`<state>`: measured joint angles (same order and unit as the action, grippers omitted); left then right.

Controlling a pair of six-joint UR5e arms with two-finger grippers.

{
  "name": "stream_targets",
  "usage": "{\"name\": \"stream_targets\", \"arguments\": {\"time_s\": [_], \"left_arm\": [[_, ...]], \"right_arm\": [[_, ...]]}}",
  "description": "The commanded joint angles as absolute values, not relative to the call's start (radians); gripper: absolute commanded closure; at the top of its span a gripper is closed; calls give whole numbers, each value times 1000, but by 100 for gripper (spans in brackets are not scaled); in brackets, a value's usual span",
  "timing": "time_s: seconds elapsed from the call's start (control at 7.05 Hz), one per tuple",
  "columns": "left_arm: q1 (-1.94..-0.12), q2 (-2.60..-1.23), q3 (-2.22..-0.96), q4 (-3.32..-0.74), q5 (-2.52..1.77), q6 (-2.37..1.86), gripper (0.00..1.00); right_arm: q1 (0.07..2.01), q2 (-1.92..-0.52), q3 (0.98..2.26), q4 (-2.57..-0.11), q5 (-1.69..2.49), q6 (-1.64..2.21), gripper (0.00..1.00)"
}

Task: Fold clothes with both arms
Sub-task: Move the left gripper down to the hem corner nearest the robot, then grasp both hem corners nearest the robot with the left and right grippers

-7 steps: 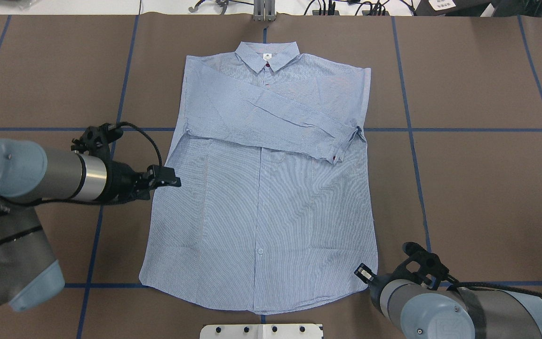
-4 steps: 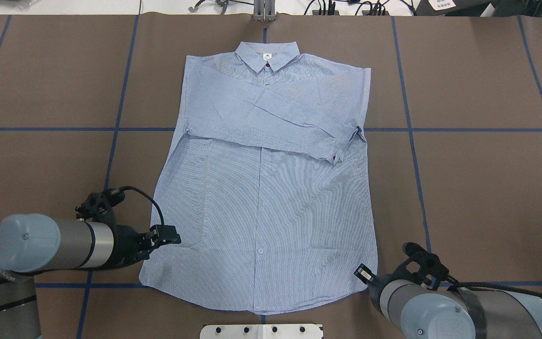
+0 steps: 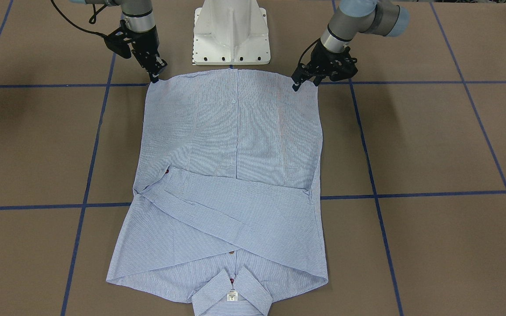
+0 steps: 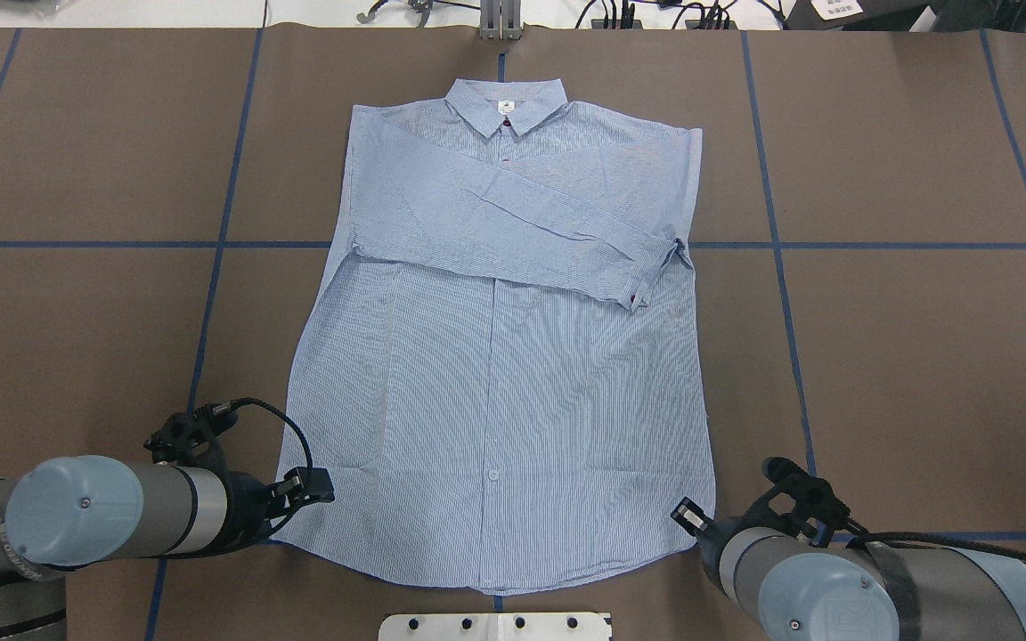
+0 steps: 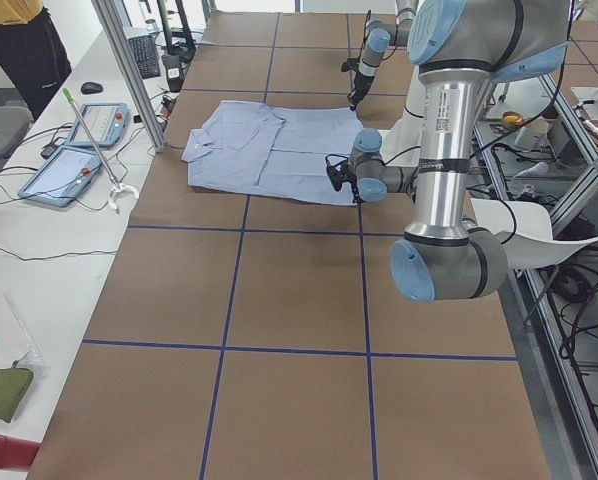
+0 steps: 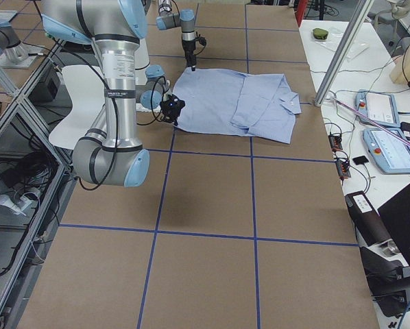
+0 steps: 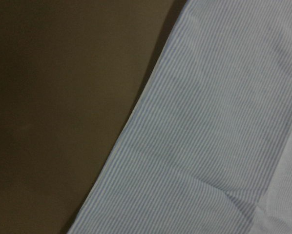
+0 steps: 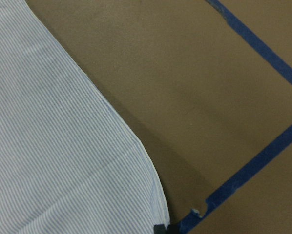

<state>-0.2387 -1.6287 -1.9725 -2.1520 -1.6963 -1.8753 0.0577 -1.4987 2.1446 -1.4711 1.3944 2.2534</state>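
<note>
Left fingers (image 4: 321,486) and right fingers (image 4: 686,515) sit at the shirt's (image 4: 495,392) hem corners; the left are apart, the right together. Flat on the tabletop (image 4: 905,374), this limp, light cloth looks best pinched at both corners.

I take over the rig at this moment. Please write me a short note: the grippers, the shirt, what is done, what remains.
Left gripper: at the near hem corner of the shirt on its side, jaws open.
Right gripper: at the other hem corner, jaws shut.
Shirt: flat on the table, collar far from the robot.
Done: both sleeves folded across the chest.
To do: probably grasp both corners and fold the hem toward the collar.
</note>
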Motion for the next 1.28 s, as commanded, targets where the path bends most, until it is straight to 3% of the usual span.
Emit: {"name": "stream_targets", "arguments": {"time_s": [0.0, 0.57, 1.13], "left_arm": [[-221, -1629, -1973, -2129, -1694, -1888, 11], [-216, -1626, -2043, -2010, -1687, -1891, 15], [-195, -1623, -2017, -2006, -1657, -1888, 18]], "right_arm": [[58, -1499, 2146, -1471, 1394, 2255, 100], [60, -1499, 2148, -1471, 1394, 2255, 100], [60, -1499, 2145, -1471, 1394, 2255, 100]]}}
